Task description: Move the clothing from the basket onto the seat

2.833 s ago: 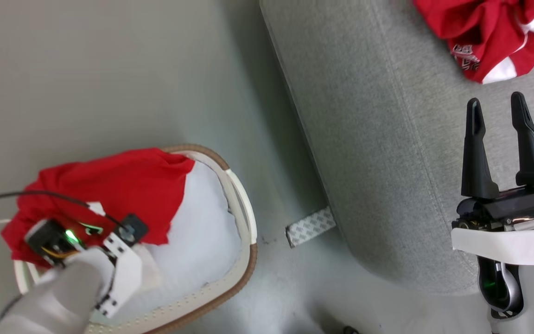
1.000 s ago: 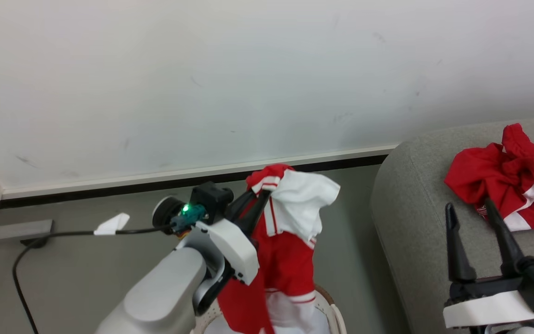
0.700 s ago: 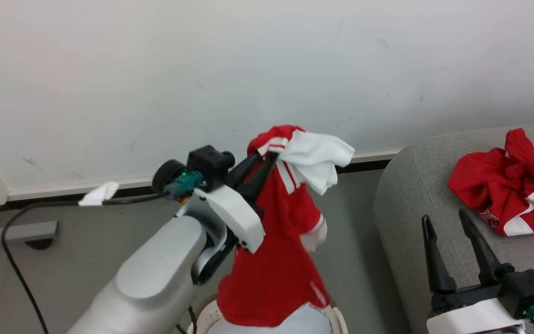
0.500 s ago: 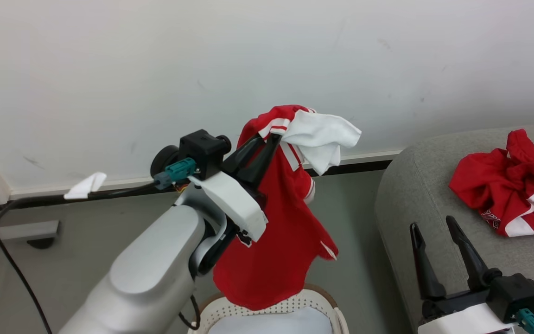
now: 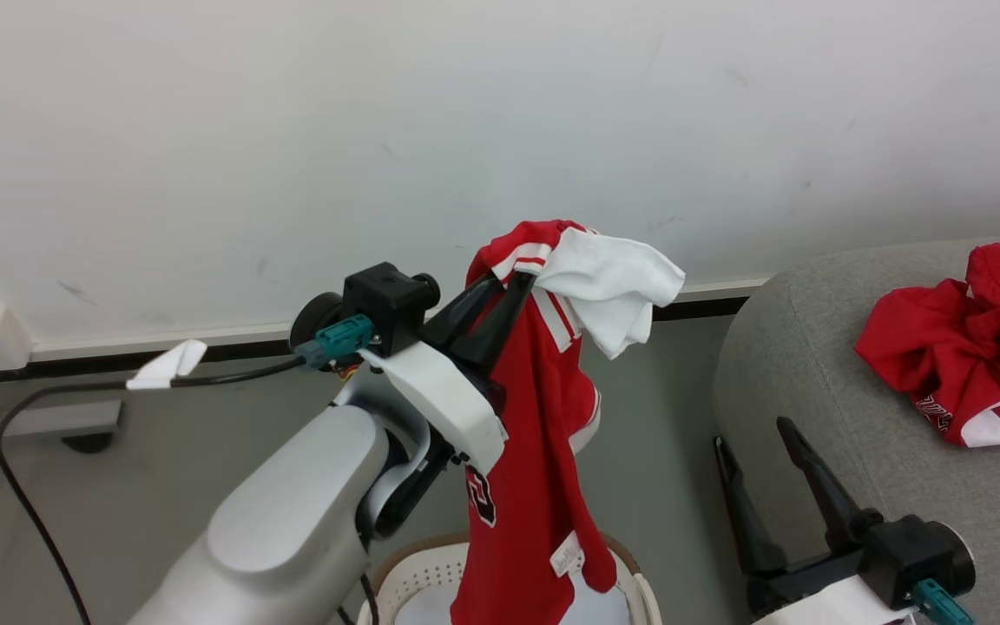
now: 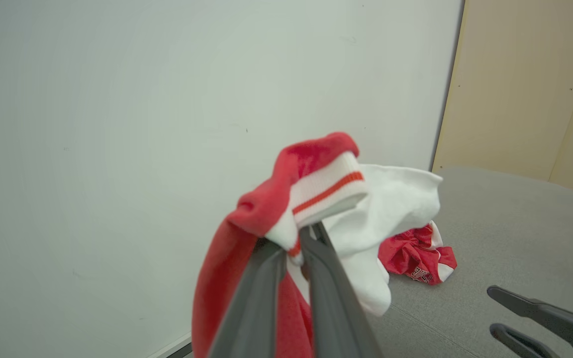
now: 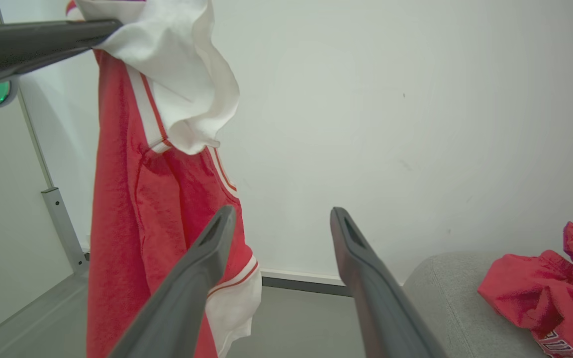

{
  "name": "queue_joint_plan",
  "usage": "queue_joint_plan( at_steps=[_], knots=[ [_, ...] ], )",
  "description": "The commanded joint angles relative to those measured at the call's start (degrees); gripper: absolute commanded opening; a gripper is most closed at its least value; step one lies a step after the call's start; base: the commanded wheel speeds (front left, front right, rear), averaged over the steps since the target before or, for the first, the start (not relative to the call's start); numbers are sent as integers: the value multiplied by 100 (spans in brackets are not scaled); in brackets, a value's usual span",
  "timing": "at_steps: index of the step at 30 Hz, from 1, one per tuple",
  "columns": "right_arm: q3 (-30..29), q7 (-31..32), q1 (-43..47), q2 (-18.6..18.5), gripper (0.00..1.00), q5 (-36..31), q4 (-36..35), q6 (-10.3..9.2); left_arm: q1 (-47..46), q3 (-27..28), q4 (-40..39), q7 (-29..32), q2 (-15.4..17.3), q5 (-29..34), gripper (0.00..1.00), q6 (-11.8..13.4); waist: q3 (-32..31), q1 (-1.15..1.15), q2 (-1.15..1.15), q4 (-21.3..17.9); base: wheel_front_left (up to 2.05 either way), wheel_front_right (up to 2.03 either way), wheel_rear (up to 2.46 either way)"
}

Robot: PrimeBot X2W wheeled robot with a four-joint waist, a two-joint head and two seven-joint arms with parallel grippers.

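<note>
The left claw (image 5: 513, 279) is raised high in front of the white wall (image 5: 292, 130). Its two dark fingers are pressed together on the white-and-red striped trim of a red garment (image 5: 535, 486). In the left wrist view the fingertips pinch this trim, and a white panel of the garment folds over to the right of them. From the grip the fabric hangs straight down in a long narrow drape. It shows a small white label low on its front. Its lower end hangs over the opening of the basket (image 5: 417, 577), and I cannot tell if it touches inside.

The basket stands on the grey floor (image 5: 665, 451), just beside the rounded end of the seat (image 5: 830, 365). Its perforated cream wall and its brown rim are visible under the garment.

A second garment (image 5: 969, 347), also red with white trim and small white lettering, lies crumpled on top of the seat, well apart from the rounded end near the basket.

The right claw (image 5: 752, 434) hovers in front of the seat's rounded end, with its fingers spread wide and nothing between them. In the right wrist view the hanging garment is to the left of these fingers, apart from them.

A black cable (image 5: 231, 375) runs from the left wrist down toward the floor by the wall.
</note>
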Motion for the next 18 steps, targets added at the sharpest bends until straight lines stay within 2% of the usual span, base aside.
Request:
queue_joint_plan(
  at_steps=[1,11,18],
  knots=[
    [86,-11,-59,-14,100,45,43,-15,68,-3,-16,-5,24,-84,0,0,-2,0,0,16,0,0,0],
    [1208,-11,-315,-20,100,382,434,-14,163,-197,-120,61,-172,-132,0,-42,-45,0,0,243,0,0,0],
    [1644,-11,-701,-19,100,625,1040,-14,239,-463,-253,160,-386,-145,0,-144,-76,0,0,592,0,0,0]
  ],
)
